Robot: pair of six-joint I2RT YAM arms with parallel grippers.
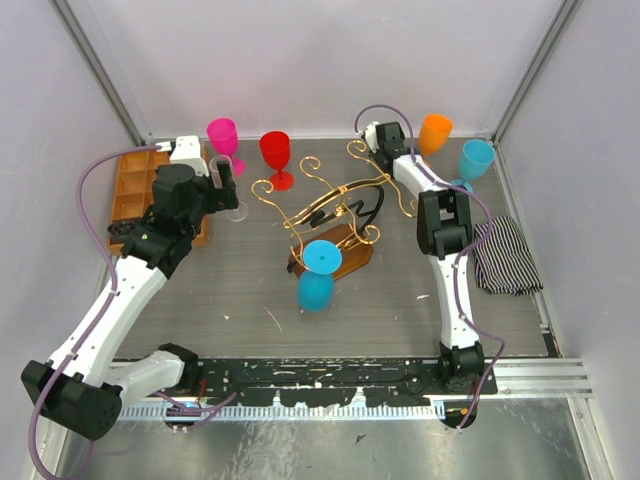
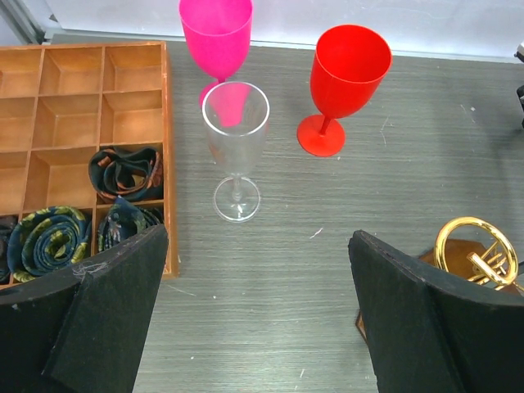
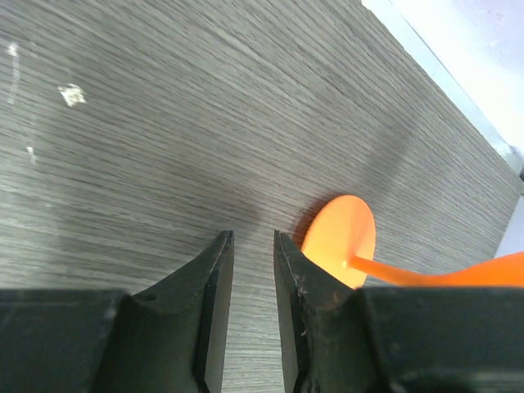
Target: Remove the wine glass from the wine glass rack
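Observation:
The gold wire wine glass rack stands on its brown wooden base mid-table. A blue wine glass hangs from its near side and looks blurred. My left gripper is wide open and empty. In the left wrist view, that gripper is high above the table, well away from an upright clear glass, and a gold scroll of the rack shows at right. My right gripper is at the back beside an orange glass. In the right wrist view, its jaws are nearly closed on nothing, with the orange foot outside its right finger.
A pink glass and a red glass stand at the back left. A teal glass stands at the back right. An orange compartment tray holding rolled ties lies at the left. A striped cloth lies at the right edge.

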